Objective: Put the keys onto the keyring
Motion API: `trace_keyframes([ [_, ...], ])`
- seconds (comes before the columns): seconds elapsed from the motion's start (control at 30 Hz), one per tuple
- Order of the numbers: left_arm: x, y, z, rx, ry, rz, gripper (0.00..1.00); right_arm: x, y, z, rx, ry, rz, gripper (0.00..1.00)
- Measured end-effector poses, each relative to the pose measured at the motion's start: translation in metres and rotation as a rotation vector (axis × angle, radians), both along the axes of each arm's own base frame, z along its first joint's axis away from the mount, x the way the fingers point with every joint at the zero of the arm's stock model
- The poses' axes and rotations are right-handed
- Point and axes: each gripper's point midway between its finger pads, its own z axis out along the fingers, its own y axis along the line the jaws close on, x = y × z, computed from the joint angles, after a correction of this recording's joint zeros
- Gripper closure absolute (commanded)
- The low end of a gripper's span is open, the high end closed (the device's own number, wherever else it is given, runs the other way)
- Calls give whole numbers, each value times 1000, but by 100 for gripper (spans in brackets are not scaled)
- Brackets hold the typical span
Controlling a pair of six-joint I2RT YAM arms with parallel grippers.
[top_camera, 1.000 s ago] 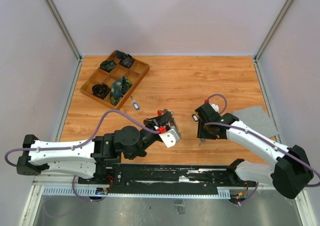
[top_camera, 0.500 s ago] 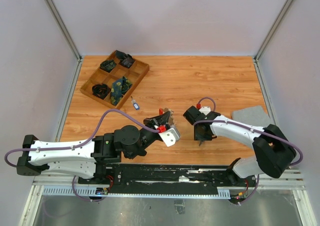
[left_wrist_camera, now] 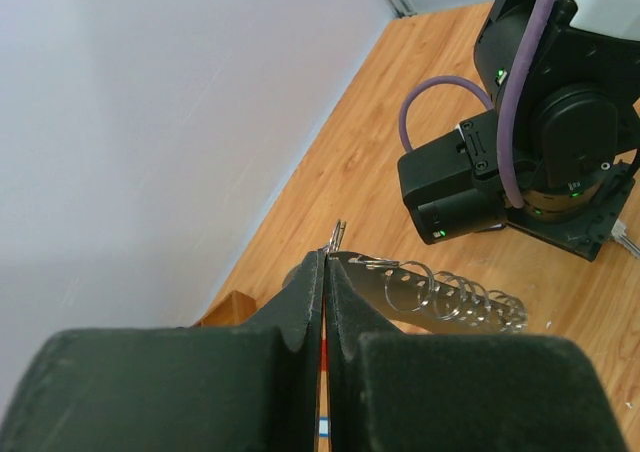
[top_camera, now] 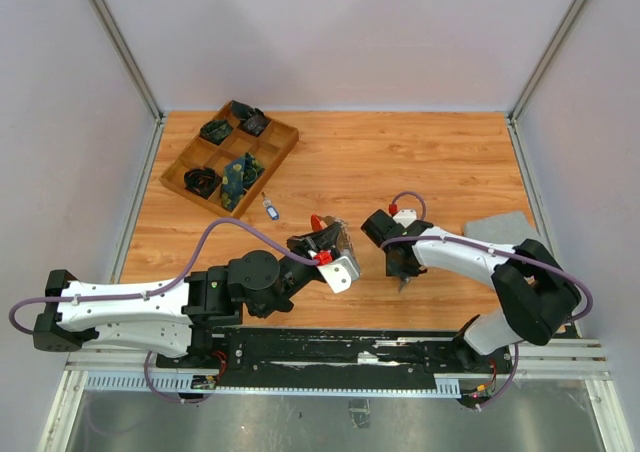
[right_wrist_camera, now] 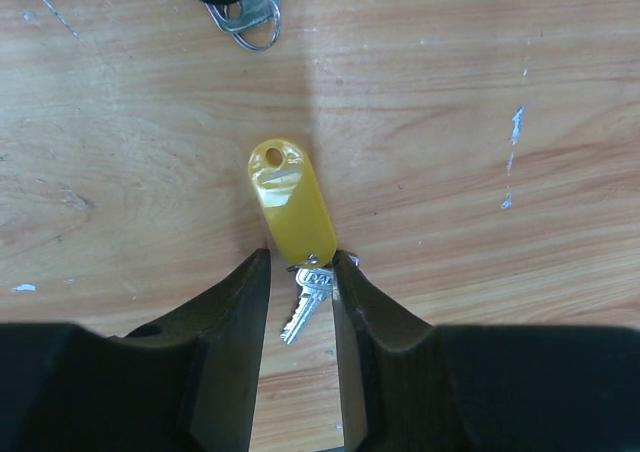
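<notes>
Left claw [left_wrist_camera: 325,262]: clenched tight on the keyring [left_wrist_camera: 450,294]; we see its silvery coil jutting sideways over the table [left_wrist_camera: 360,172].
Right claw [right_wrist_camera: 300,257]: jaws parted, straddling the lower end of the yellow key [right_wrist_camera: 290,207]; we cannot tell whether they pinch it.
Yellow key: flat on the table, silver blade between the jaws.
Second bunch of keys [right_wrist_camera: 245,12]: farther along the table, apart from the claw.

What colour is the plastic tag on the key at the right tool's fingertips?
Yellow. The tag shows best in the right wrist view.
</notes>
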Motion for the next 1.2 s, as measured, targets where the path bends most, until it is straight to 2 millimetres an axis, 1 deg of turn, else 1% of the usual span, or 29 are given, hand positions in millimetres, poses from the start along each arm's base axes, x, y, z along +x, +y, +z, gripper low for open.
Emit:
trace_keyframes([
  [0.13,0,0,0,0,0,0,100,3,1,0,-4,-7,2,70],
  [0.47,1,0,0,0,0,2,99,7,2,-1,-13,-14,14,86],
  [0.83,2,1,0,0,0,5,100,9,3,2,-14,-20,36,99],
  [1.03,2,1,0,0,0,5,100,15,7,19,30,-79,72,99],
  [1.17,2,1,0,0,0,5,100,17,13,38,95,-140,123,99],
  [1.2,2,1,0,0,0,5,100,16,14,43,116,-153,139,97],
])
